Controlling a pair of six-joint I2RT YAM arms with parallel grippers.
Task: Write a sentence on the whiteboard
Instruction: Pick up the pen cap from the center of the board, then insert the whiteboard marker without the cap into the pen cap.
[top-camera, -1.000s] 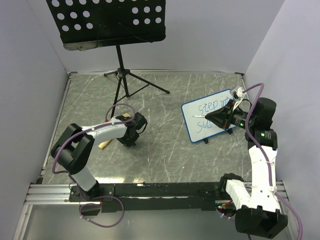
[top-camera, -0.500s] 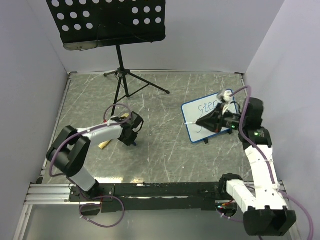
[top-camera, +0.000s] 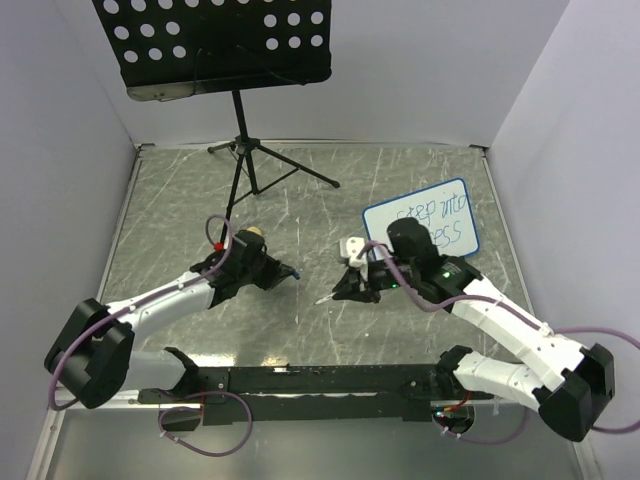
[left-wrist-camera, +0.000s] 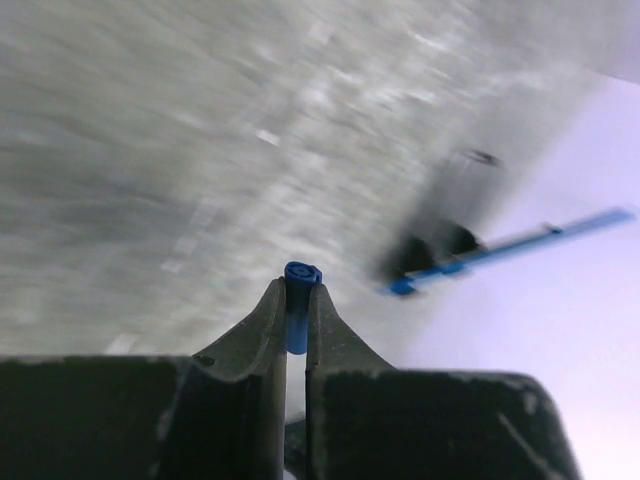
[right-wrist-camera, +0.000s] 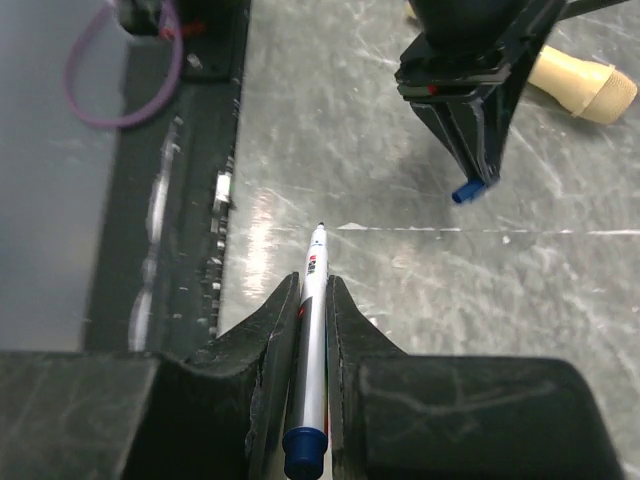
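At the near edge a black metal mounting rail (top-camera: 330, 380) carries both arm bases on the grey marbled tabletop (top-camera: 300, 330). Just beyond it, in the middle of the table, the two grippers face each other, close but apart. The right gripper (right-wrist-camera: 311, 282) has its jaws closed to a narrow slit on a slim white marker with a blue end (right-wrist-camera: 312, 305). The barrel lies along the fingers and its dark tip points left, toward the other arm; the tip is well clear of the table. The left gripper (left-wrist-camera: 297, 290) is pinched tight on a small blue cap (left-wrist-camera: 300, 275), which sticks out past its fingertips and points at the marker tip. Just beyond the left gripper lies a tan rounded object (top-camera: 254, 236). The small white whiteboard with a thin blue frame (top-camera: 414, 194) stands propped up on the table farther back and to the right of the right gripper. It is well clear of both sets of jaws, and that arm's wrist covers its near left corner. The dark blue handwritten sentence (top-camera: 432, 212) runs across it in two lines, the lower one partly hidden by the arm. At the far left stands a black perforated music stand on a tripod (top-camera: 215, 40).
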